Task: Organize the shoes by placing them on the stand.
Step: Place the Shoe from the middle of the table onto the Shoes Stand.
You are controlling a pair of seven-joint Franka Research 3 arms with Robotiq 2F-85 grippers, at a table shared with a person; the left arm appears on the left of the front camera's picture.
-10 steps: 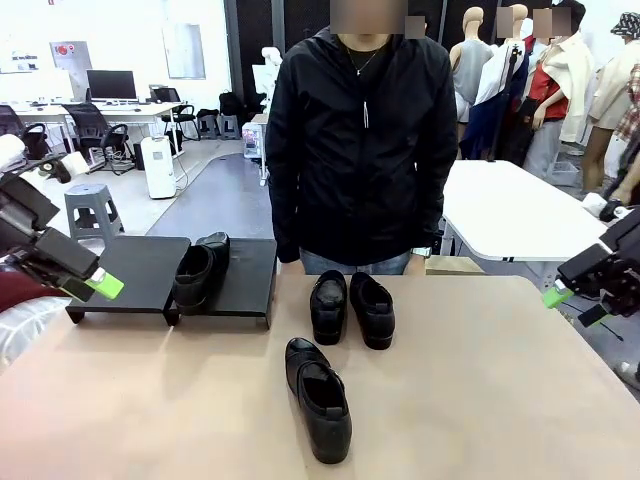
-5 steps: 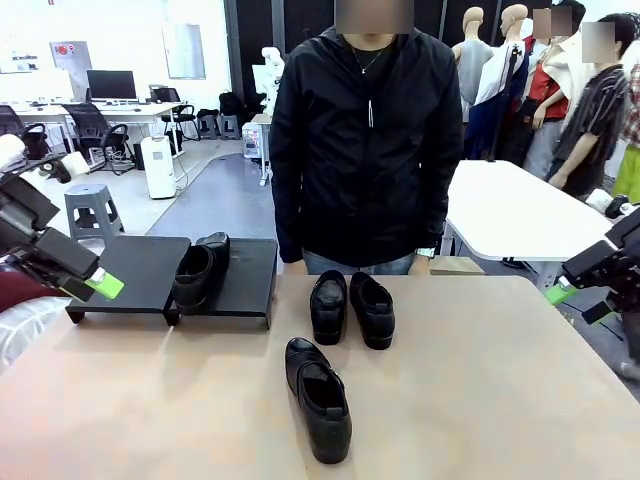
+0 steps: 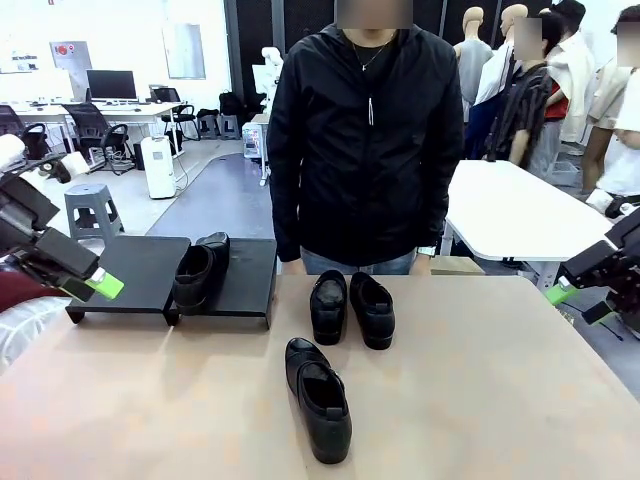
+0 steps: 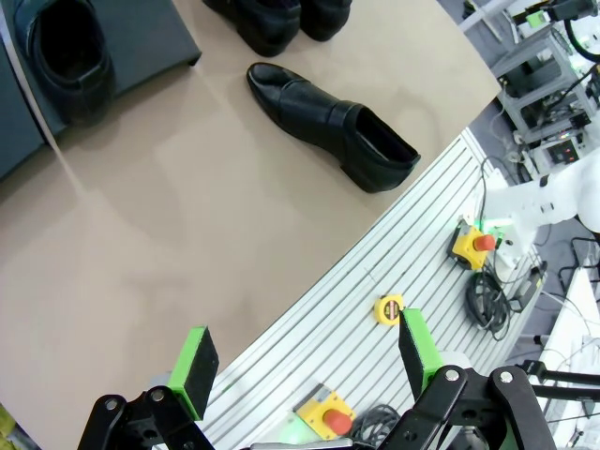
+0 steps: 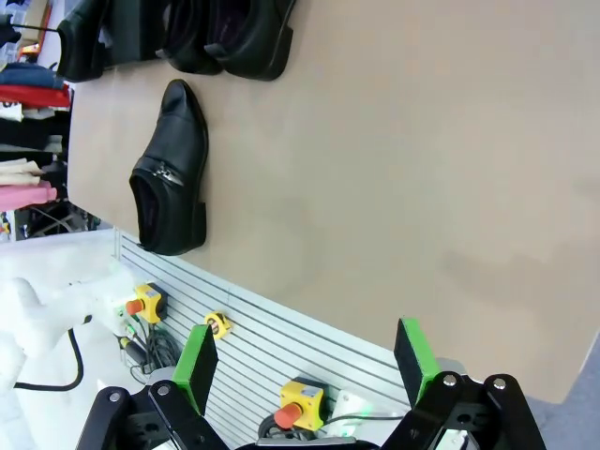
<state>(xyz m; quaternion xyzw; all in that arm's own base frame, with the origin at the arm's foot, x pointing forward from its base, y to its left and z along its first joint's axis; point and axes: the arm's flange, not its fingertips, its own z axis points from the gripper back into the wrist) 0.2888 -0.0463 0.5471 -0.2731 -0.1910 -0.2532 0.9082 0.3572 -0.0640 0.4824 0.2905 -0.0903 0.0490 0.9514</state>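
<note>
Nearest the robot, the left gripper (image 4: pixel 305 361) hangs over the near-left edge of the tan worktop (image 3: pixel 480 380). Its fingers (image 4: pixel 194 370) are spread wide with nothing between them. The right gripper (image 5: pixel 305 361) is likewise spread wide and empty, held off the worktop's right edge. In the front view, the left gripper sits at the picture's left, just beside the left end of the stand (image 3: pixel 135 265).

The near shoe (image 3: pixel 318 398) lies alone on the worktop at centre front, heel toward the robot and toe pointing away. Beyond it, the pair of shoes (image 3: pixel 350 308) stands side by side near the far edge, the two touching or almost so, well apart from both grippers.

To the far left the stand rests on the worktop — two black panels side by side. The fourth shoe (image 3: pixel 195 272) sits on top of it, about where the two panels meet, and the rest of the top is bare.

Farthest off, a person (image 3: pixel 365 150) in a black jacket stands at the far edge, directly behind the pair.
</note>
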